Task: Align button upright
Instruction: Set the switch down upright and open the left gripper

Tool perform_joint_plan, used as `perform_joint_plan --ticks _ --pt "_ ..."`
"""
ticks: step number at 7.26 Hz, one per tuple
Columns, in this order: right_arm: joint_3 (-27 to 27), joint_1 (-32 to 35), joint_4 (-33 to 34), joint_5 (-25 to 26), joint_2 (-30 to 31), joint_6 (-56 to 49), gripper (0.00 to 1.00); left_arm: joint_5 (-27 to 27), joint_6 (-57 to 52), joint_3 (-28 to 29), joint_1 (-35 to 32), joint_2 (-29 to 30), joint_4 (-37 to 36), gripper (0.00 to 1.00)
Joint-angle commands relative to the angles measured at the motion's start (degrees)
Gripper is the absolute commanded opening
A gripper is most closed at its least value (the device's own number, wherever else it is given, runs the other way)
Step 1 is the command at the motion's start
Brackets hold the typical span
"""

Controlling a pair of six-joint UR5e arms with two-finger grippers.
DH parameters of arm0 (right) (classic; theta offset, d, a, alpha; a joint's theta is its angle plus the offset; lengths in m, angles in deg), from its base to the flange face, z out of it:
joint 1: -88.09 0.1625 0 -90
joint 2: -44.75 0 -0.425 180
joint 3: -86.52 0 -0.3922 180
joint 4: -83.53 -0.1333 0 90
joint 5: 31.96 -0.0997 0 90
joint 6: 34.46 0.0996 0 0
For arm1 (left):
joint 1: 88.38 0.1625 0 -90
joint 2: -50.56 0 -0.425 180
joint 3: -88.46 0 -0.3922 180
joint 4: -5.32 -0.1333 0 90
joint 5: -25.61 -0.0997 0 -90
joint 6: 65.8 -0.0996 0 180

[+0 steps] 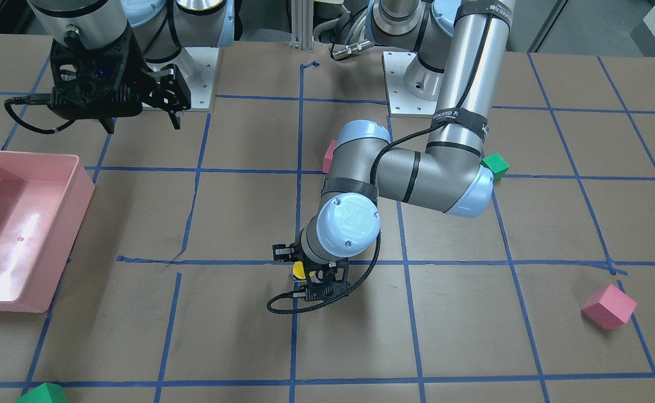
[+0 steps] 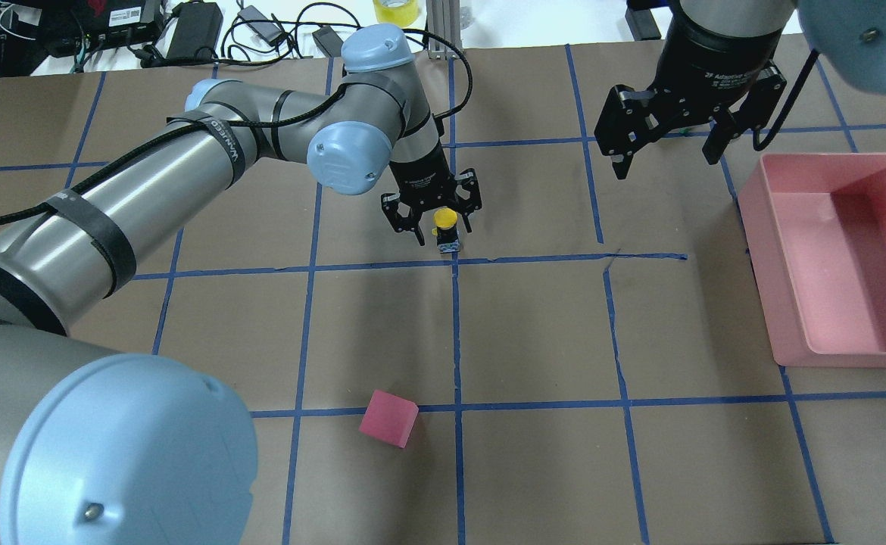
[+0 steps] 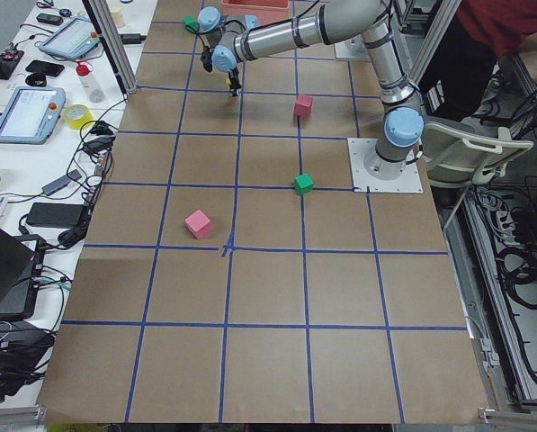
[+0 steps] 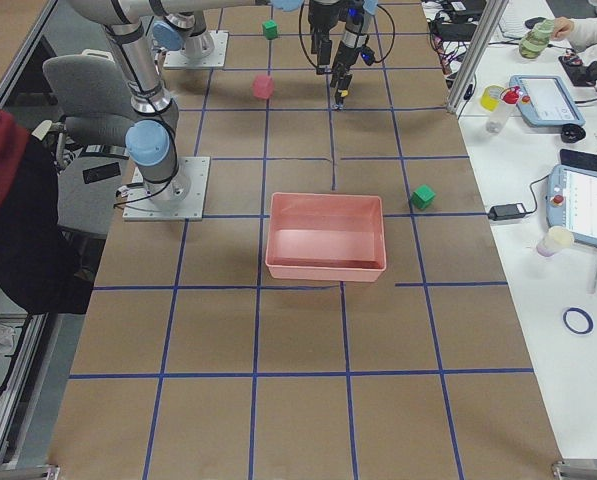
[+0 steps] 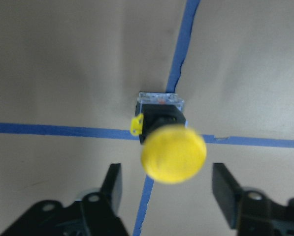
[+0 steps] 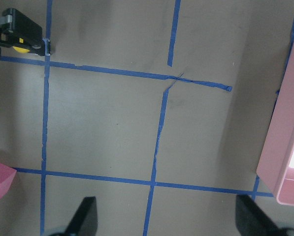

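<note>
button (image 2: 447,230) upright (cap up) between spread left jaws

Overhead cam looks fwd & down over the table (image 2: 534,341), front cam faces it opposite, side cams sit far at its ends, wrist cams look straight down, both catching the button (image 5: 172,147)

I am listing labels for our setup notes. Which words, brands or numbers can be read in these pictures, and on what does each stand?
"WANJEED": on the black strap around the left arm.
"2F Adaptive": on the body of the right gripper; the line under it is too small to read.
"UR": logo on the blue joint cap of the left arm.
Print on the body of the left gripper: too small to read.
</note>
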Motion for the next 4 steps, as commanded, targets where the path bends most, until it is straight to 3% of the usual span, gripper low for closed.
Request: perform_joint_plan --ticks 1,4 --pt "0.1 0.0 0.1 0.0 -0.1 0.0 1.0 0.0 -1.0 0.5 2.8 -4.3 1.3 1.0" --pt "0.1 0.0 0.0 0.0 -0.1 0.1 1.0 -4.2 -13.9 0.3 4.4 -18.0 12.3 1.0"
